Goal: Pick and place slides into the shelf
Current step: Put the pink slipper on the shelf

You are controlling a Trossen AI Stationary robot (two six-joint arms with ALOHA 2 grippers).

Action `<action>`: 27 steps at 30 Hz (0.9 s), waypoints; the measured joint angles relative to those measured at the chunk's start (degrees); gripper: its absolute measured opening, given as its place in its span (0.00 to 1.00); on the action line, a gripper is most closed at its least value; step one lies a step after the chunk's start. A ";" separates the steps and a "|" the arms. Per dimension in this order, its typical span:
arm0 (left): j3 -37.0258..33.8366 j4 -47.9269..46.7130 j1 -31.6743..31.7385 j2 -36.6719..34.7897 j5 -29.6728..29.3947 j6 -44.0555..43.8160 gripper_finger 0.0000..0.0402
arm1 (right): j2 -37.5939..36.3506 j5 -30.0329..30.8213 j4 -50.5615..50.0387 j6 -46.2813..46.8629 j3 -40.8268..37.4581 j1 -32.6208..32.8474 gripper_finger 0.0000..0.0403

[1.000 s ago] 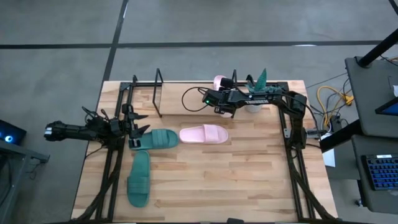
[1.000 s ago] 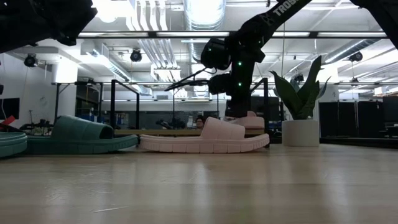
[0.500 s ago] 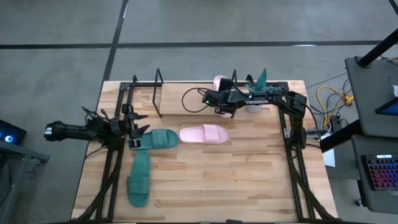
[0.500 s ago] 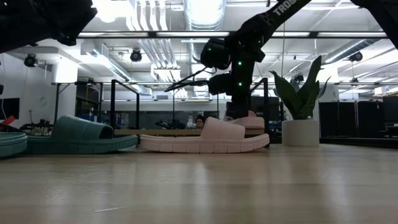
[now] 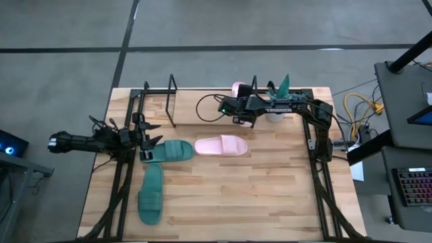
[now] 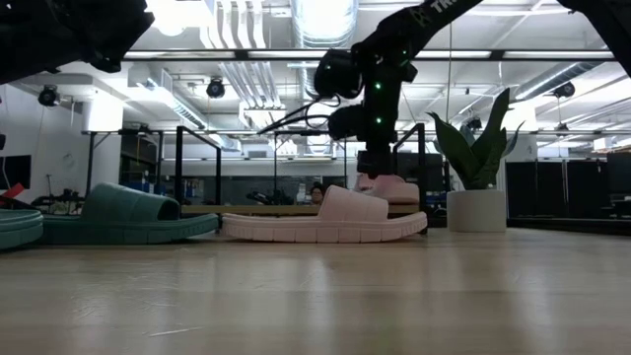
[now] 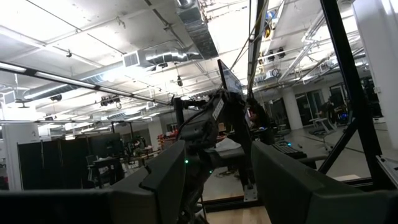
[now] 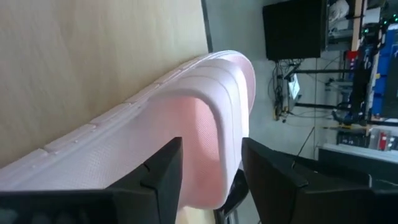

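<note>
Landmark for all positions: shelf (image 5: pixel 202 101), black rod rack w/ upright loop ends, along far edge of table (image 5: pixel 270 202).

1. Pink slide A (image 5: pixel 239 88): at shelf's right end, beside a potted plant (image 5: pixel 280 91). Right wrist view shows its strap (image 8: pixel 214 118) between that arm's two fingers (image 8: pixel 163 165), fingers spread either side. Contact not clear; whether clamped or loose, cannot tell.
2. Pink slide B (image 5: pixel 221 146): flat on table, sole down, in front of shelf, roughly opp. its mid-right section. Untouched.
3. Green slide A (image 5: pixel 167 150): flat, in front of shelf's left part, near pink B but apart from it, toe-to-heel line.
4. Green slide B (image 5: pixel 150 194): farthest from shelf, nearer table's front-left, lying lengthwise away from shelf.
5. Right gripper (image 5: pixel 237 113): over shelf's right end, at pink A.
6. Left gripper (image 5: pixel 150 135): off shelf's left end, just beside green A, not touching as far as seen. Fingers (image 7: pixel 171 180) apart, nothing between.

Handling notes (judgement): slides look rubbery, light, one-piece moulded; ribbed sole edge and textured footbed should give fair grip. Strap is the obvious hold: wide arch, jaws fit over or under it. Likely flexes under squeeze, so slide may sag or swing from strap; keep grip central. Not fragile. Thin rack rods could snag the sole on entry.

Progress est.: one slide at shelf, three left on table.
</note>
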 joint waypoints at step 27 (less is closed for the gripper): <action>0.00 0.02 0.01 0.02 0.01 0.00 0.42 | -3.72 -6.01 -8.85 11.49 5.23 10.47 0.32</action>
